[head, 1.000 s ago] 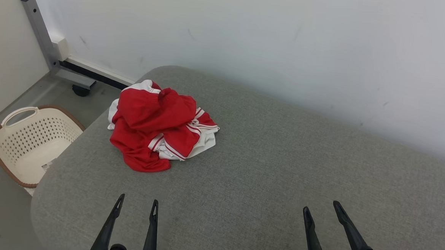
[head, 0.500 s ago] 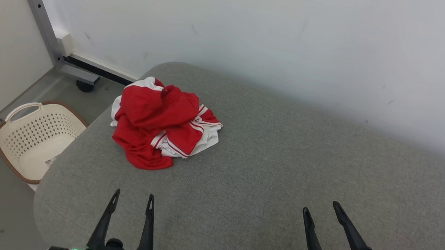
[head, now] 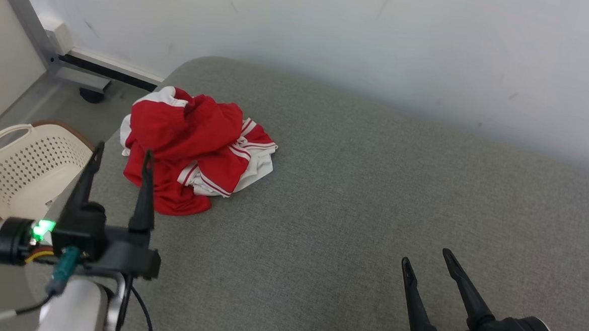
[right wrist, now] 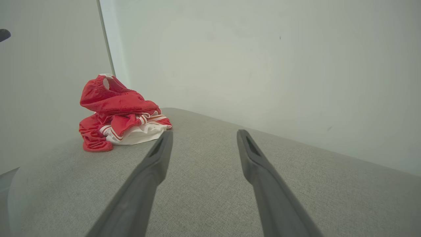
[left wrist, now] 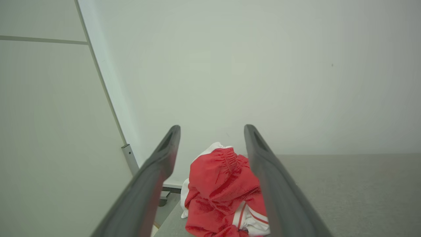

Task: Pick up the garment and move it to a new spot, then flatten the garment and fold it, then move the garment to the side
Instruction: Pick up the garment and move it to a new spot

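The garment [head: 194, 145] is a crumpled red piece with white trim and stripes, heaped near the far left corner of the grey padded table [head: 373, 200]. My left gripper [head: 123, 152] hangs open above the table's left edge, its fingertips just short of the garment's near left side, nothing between them. The left wrist view looks between those fingers at the garment [left wrist: 223, 191] ahead and below. My right gripper [head: 426, 257] stands open over the table's near right, far from the cloth. In the right wrist view the garment [right wrist: 115, 118] lies off to the left.
A cream perforated laundry basket [head: 22, 166] with a brown rim stands on the floor left of the table. A grey metal frame with a caster [head: 53, 57] runs along the white wall behind. Bare grey table stretches to the right of the garment.
My left arm has risen and reached forward, bringing its open gripper up to the garment's near left side. The head camera has shifted a little. The right gripper stays put.
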